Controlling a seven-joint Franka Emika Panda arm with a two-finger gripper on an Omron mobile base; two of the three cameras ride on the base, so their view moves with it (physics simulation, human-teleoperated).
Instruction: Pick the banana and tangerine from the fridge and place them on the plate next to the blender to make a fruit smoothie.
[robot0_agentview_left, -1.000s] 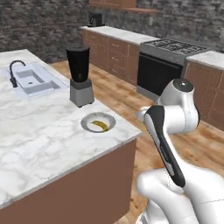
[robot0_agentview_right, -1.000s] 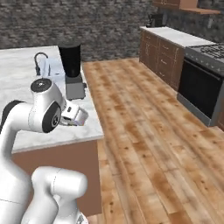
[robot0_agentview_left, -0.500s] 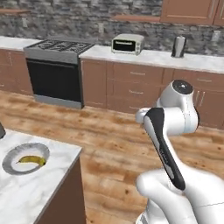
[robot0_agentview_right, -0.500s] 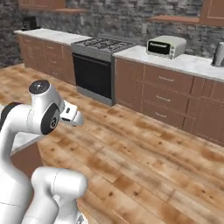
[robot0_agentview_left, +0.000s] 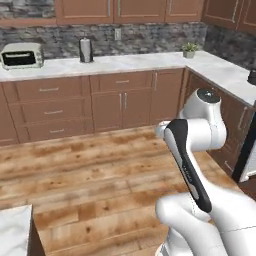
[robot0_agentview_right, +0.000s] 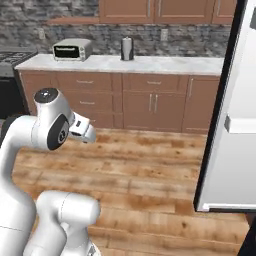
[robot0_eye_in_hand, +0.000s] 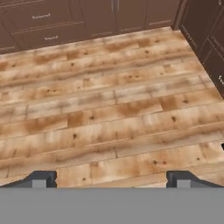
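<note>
Since the earlier frames the base has turned from the island, where the banana lay on the plate, toward the fridge (robot0_agentview_right: 227, 125) on the right. Pincer (robot0_eye_in_hand: 111, 177) gapes wide, empty, over wood floor (robot0_eye_in_hand: 109, 109). Tangerine is left. Toaster oven (robot0_agentview_left: 20, 55) sits on the surface (robot0_agentview_left: 125, 62).

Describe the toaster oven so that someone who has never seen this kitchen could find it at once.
Follow the long marble counter along the grey stone back wall to its end by the stove. There sits the toaster oven: a low silver box with a dark glass front, unlike the upright dark canister further along.
</note>
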